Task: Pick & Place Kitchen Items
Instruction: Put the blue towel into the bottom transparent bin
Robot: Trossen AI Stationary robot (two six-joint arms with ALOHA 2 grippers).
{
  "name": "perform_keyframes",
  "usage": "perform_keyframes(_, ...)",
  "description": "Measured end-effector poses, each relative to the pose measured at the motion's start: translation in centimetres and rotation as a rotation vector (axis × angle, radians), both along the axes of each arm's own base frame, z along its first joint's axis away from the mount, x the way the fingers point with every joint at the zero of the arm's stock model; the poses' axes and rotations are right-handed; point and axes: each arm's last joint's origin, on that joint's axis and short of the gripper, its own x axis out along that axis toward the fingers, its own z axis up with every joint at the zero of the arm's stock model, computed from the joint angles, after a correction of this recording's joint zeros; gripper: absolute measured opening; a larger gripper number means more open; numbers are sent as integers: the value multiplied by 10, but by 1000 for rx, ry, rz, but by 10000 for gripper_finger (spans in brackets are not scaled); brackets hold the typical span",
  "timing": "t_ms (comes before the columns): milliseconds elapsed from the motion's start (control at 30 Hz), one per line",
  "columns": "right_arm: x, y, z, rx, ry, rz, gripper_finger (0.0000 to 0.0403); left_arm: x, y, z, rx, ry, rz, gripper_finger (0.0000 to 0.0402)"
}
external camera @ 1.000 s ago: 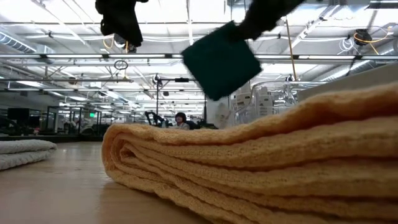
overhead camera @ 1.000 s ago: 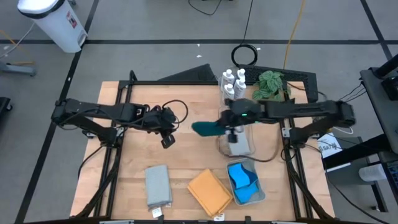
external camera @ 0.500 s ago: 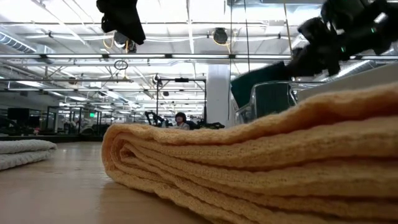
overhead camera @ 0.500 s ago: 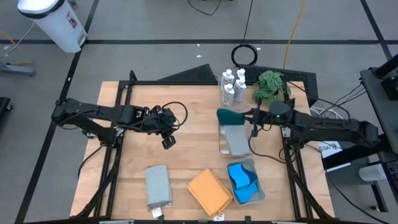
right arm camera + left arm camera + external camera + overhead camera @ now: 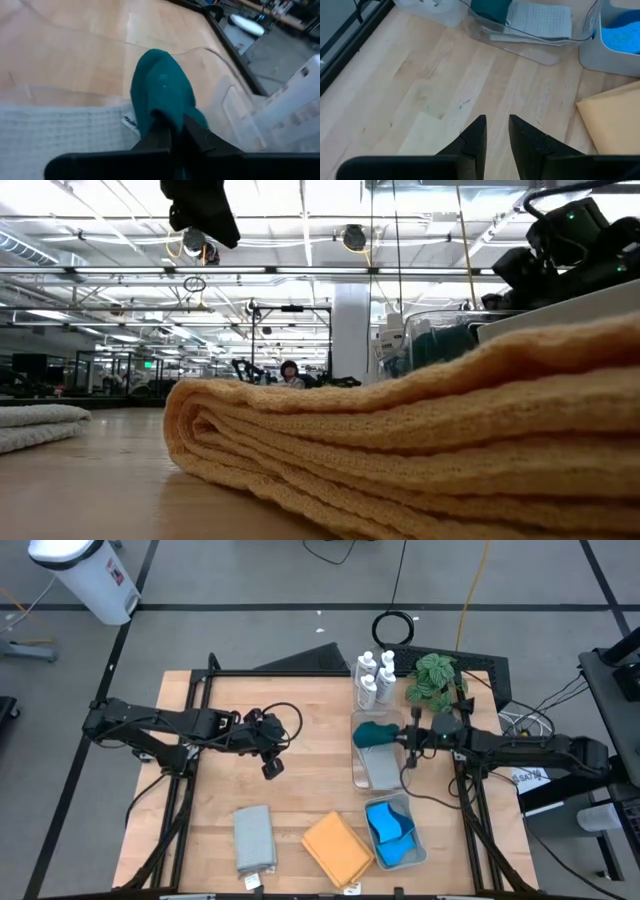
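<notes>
teal cloth [image 5: 372, 731], right of centre in the overhead frame, is pinched by the right gripper [image 5: 398, 736] over the clear bin [image 5: 357, 769]; release is judged next. left gripper [image 5: 270, 766], fingers slightly parted, is held empty mid-left.

Both arms were dark, nearly black — slim jointed links running out from bases at the table's side edges. A thin black cable looped loosely beside the left arm's wrist, and another trailed from the right arm's wrist. The left gripper [image 5: 270, 766] ended in two narrow black fingers [image 5: 475, 137] with straight, angular edges, mounted on a broad black crossbar. The right gripper [image 5: 400, 736] carried the same matte black fingers [image 5: 200, 137] and crossbar — a small green light glowed on its wrist housing.
</notes>
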Motion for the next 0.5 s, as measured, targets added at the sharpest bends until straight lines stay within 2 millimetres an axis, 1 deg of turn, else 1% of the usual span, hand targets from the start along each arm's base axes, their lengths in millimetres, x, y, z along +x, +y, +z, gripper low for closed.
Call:
perform_keyframes(100, 1, 3, -1, 69, -9, -7, 7, 0, 0, 0, 0, 2, 0, 88)
perform_keyframes(200, 1, 5, -2, 155, -18, -23, 30, 0, 0, 0, 0, 2, -1, 88)
perform_keyframes(500, 0, 8, -6, 369, -15, -93, 154, 0, 0, 0, 0, 3, -1, 88)
